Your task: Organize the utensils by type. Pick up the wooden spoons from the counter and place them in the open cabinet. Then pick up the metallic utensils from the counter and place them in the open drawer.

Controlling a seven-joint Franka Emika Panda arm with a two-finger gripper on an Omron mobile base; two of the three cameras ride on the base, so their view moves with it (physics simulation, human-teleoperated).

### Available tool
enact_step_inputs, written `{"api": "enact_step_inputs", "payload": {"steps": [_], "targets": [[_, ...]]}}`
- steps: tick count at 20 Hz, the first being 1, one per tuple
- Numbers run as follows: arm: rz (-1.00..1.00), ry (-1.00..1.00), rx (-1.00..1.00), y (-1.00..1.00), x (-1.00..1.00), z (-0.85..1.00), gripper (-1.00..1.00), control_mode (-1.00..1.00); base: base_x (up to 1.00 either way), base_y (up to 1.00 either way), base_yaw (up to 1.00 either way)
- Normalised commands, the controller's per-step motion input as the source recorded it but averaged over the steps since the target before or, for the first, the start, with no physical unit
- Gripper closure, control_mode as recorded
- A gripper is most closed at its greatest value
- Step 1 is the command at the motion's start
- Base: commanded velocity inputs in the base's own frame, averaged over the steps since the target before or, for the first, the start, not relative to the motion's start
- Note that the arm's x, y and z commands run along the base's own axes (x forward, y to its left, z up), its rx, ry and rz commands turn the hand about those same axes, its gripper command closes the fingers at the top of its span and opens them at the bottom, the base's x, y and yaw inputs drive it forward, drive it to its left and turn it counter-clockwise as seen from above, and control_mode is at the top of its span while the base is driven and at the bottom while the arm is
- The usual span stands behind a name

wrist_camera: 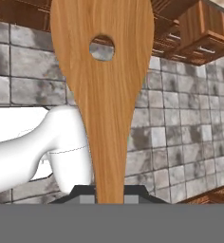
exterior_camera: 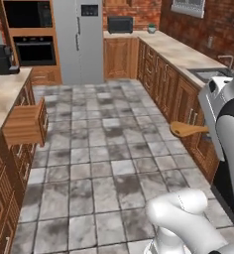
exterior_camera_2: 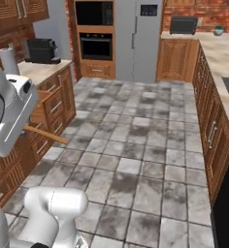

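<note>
In the left base view, a wooden spoon [exterior_camera: 187, 129] sticks out leftward from the robot's hand over the tiled floor [exterior_camera: 99, 163], its rounded bowl end toward the middle of the kitchen and its handle running back to the hand at the right edge. The open drawer [exterior_camera: 26, 125] juts from the left-hand cabinets, far across the floor from the spoon, below the counter [exterior_camera: 5, 94].

In the right base view, the spoon's slim handle [exterior_camera_2: 46, 134] shows beside the white hand, pointing rightward toward the middle of the floor.

In the hand view, the gripper [wrist_camera: 109, 199] is clamped on the spoon's handle; its long axis runs straight away from the fingers. The drawer appears at the upper right. The open cabinet cannot be made out.
</note>
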Motion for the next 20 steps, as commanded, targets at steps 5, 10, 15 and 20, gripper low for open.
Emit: {"api": "enact_step_inputs", "payload": {"steps": [5,10,15,20], "targets": [[0.00,0.00,0.00,0.00,0.00,0.00,1.00,1.00,1.00,-0.57,0.00],[0.00,0.00,0.00,0.00,0.00,0.00,1.00,1.00,1.00,-0.62,0.00],[0.00,0.00,0.00,0.00,0.00,0.00,1.00,1.00,1.00,-0.60,0.00],[0.00,0.00,0.00,0.00,0.00,0.00,1.00,1.00,1.00,-0.31,-0.01]]}}
